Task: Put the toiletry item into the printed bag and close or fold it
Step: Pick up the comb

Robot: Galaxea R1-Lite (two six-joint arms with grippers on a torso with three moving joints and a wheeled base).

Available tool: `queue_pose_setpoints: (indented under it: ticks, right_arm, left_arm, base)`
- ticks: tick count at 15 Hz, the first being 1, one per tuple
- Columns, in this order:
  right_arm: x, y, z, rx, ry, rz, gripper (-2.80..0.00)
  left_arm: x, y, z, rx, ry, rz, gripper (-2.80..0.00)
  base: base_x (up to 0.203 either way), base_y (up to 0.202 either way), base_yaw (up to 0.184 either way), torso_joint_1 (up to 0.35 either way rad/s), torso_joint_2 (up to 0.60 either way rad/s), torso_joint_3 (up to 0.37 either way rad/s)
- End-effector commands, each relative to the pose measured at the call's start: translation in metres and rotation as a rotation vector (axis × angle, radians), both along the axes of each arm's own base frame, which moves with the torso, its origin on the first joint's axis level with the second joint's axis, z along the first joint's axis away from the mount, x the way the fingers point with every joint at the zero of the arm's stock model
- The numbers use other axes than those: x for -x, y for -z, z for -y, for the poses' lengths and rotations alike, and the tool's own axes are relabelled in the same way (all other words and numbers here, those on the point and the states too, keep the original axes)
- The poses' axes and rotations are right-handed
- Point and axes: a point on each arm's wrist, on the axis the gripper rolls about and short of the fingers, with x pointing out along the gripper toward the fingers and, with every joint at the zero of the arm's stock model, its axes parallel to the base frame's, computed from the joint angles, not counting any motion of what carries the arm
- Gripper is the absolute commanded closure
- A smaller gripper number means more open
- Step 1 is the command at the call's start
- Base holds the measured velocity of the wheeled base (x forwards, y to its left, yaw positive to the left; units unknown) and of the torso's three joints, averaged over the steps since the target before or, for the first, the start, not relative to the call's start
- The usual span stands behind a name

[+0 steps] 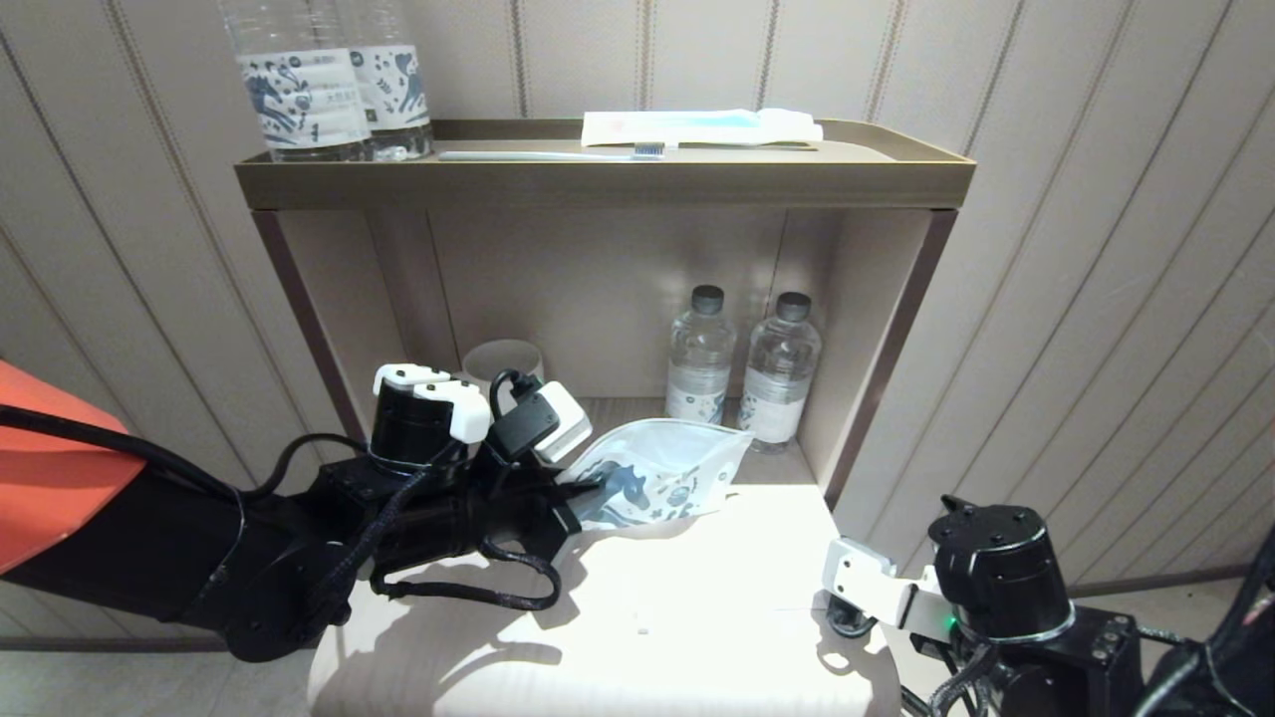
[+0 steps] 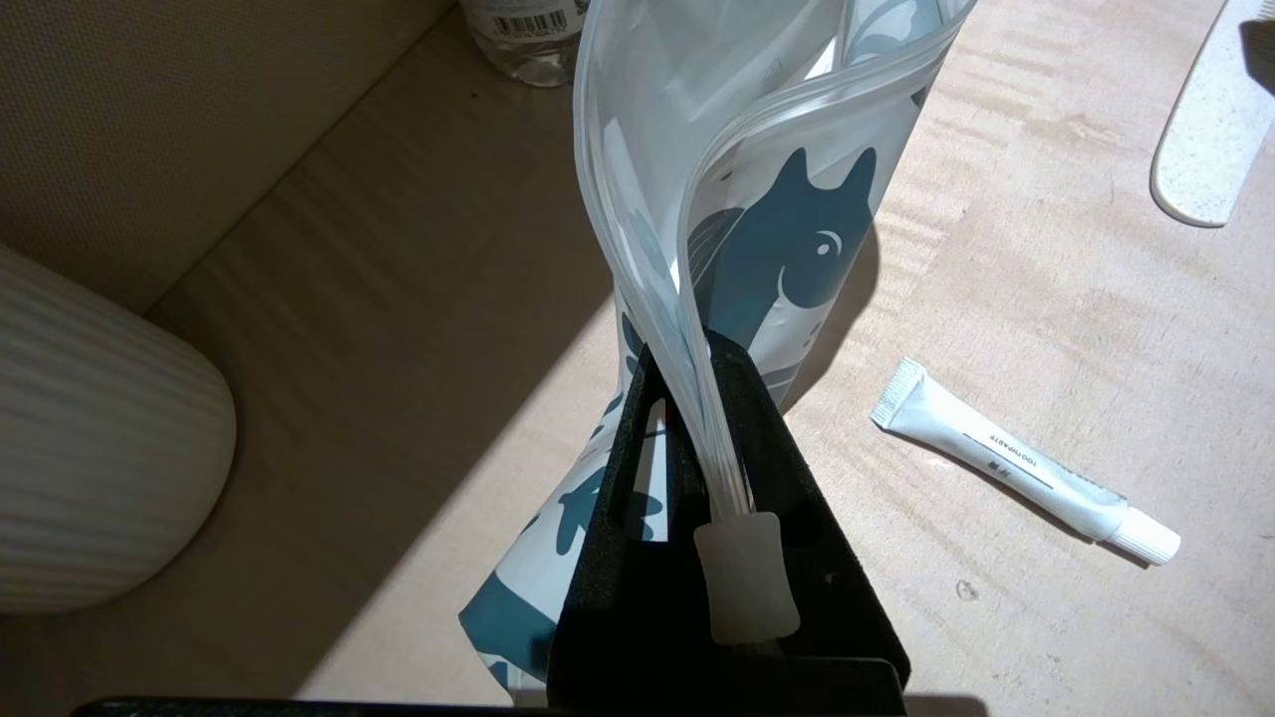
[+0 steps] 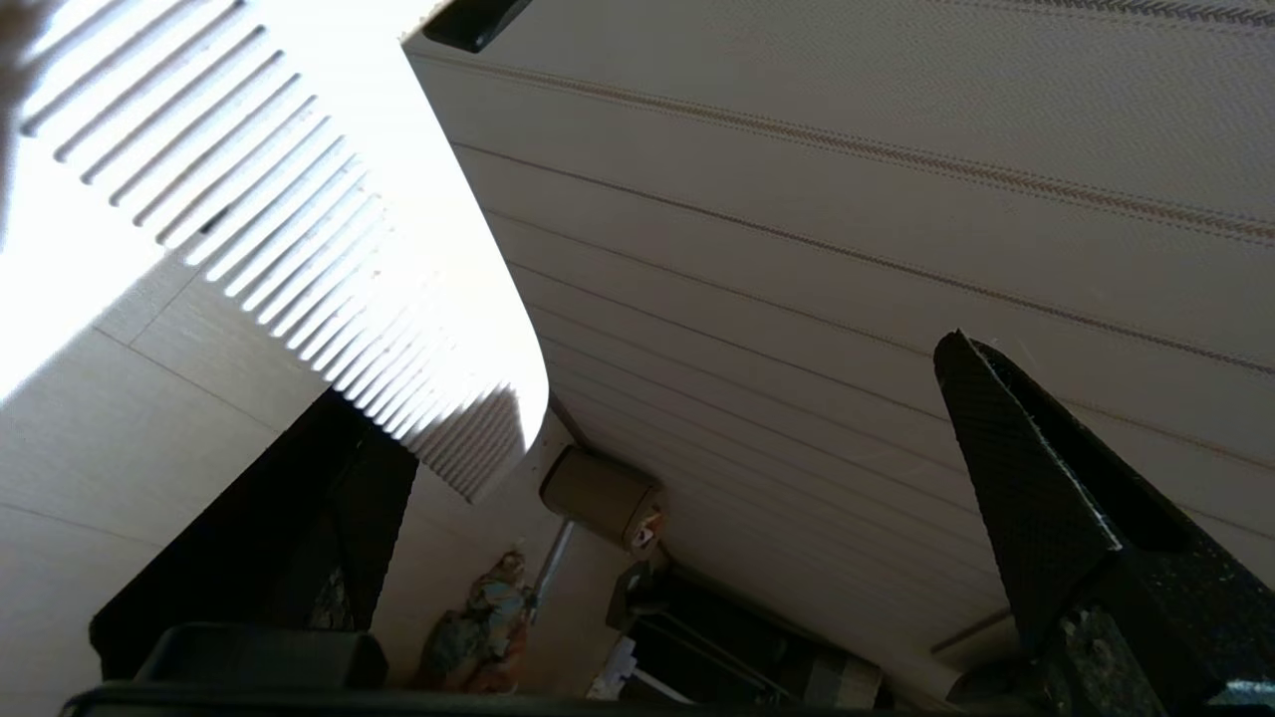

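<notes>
Pinching printed bag (image 2: 787,239) zip edge, left gripper (image 2: 697,398); right gripper (image 3: 697,498) spread wide, empty.

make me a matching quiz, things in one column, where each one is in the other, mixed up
1 printed bag
2 toothbrush
3 toothpaste tube
4 dark-capped water bottles

a on the top shelf
b standing in the lower niche
c lying on the tabletop
d pinched at its zip strip by the shut left gripper

Pairs: 1-d, 2-a, 3-c, 4-b
</notes>
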Motion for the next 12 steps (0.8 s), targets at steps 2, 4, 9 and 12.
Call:
queue_pose_setpoints:
  ticks: [2, 4, 9, 12]
  right_arm:
    - [0.000, 0.008, -0.003, 0.014, -0.009, -0.008, -2.80]
    - [-0.001, 0.009, -0.003, 0.018, -0.008, -0.012, -2.80]
    - [-0.003, 0.006, -0.006, 0.008, -0.015, 0.003, -2.80]
    - [-0.006, 0.003, -0.013, -0.006, -0.034, 0.024, 0.00]
  left_arm:
    - [-0.001, 0.001, 0.001, -0.002, 0.001, 0.002, 0.00]
    - [-0.001, 0.001, 0.001, -0.002, 0.003, 0.001, 0.00]
    - [-0.001, 0.002, 0.001, -0.002, 0.003, 0.001, 0.00]
    - [-0.001, 0.002, 0.001, -0.003, 0.003, -0.001, 0.00]
  base:
    - [0.000, 0.000, 0.000, 0.000, 0.00, 0.000]
    - [0.000, 0.000, 0.000, 0.000, 0.00, 0.000]
    - [0.000, 0.000, 0.000, 0.000, 0.00, 0.000]
    - [0.000, 0.000, 0.000, 0.000, 0.00, 0.000]
